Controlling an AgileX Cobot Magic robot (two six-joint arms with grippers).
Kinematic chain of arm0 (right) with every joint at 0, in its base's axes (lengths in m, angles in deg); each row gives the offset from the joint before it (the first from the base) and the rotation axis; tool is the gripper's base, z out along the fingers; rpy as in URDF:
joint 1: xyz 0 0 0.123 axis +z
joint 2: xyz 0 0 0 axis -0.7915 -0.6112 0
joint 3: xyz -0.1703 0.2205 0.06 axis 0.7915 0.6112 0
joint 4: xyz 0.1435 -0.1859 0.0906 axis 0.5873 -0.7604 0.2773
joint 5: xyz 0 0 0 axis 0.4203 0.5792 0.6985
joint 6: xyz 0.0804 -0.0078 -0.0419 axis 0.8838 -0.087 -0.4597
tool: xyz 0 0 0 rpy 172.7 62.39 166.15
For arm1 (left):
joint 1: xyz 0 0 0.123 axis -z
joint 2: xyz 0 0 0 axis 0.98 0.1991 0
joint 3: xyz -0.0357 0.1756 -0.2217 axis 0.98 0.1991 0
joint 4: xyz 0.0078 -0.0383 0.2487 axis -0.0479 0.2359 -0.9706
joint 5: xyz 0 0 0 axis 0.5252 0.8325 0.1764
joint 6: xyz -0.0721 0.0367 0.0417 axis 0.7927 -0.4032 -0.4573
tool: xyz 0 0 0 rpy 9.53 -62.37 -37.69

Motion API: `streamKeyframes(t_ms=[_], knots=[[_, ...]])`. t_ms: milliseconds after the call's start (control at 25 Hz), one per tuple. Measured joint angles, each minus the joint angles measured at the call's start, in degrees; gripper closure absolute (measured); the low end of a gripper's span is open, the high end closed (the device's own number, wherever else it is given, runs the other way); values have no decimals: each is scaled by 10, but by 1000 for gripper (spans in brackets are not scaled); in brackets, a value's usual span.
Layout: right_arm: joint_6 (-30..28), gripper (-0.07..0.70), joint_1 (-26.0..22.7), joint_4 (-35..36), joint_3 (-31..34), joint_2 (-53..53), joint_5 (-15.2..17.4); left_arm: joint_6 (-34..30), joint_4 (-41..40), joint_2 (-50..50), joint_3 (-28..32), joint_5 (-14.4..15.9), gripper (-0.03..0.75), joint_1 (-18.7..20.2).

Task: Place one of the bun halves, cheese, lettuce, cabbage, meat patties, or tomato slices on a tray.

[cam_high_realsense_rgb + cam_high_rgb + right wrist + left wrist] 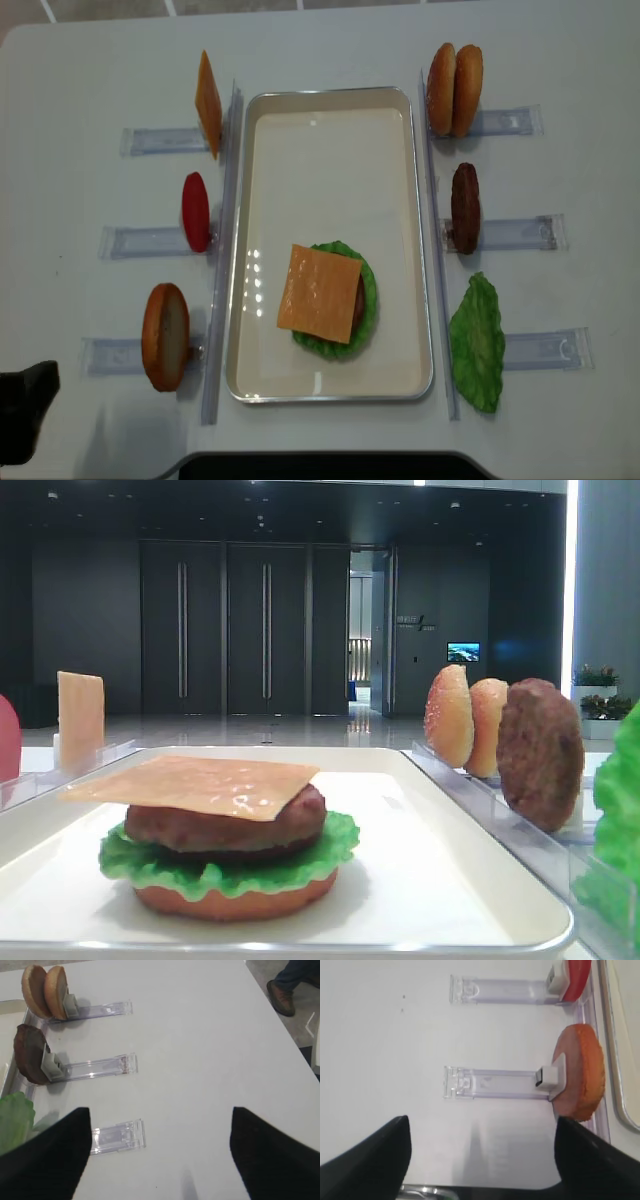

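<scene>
On the white tray (420,250) sits a stack: a cheese slice (319,292) on a meat patty (225,825), over lettuce (368,300) and a bun half (235,900). In the racks stand another cheese slice (208,103), a tomato slice (196,211) and a bun half (166,336) on the left. On the right are two bun halves (455,76), a patty (465,207) and a lettuce leaf (477,343). Cabbage is out of view. My left gripper (482,1160) is open over bare table beside the left bun half (580,1077). My right gripper (160,1150) is open and holds nothing.
Clear plastic racks (150,140) lie along both long sides of the tray, with long rails (222,250) against its rim. An empty rack end (117,1136) lies by my right gripper's left finger. A person's shoe (282,995) shows beyond the table's right edge.
</scene>
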Motion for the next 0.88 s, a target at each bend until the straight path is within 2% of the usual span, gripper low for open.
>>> streamKeyframes(t_ms=[480,880], knots=[[0,91,0,0,0,0,0,0,-2,-177,0,13,24,0],[0,91,0,0,0,0,0,0,-5,-186,0,14,24,0]])
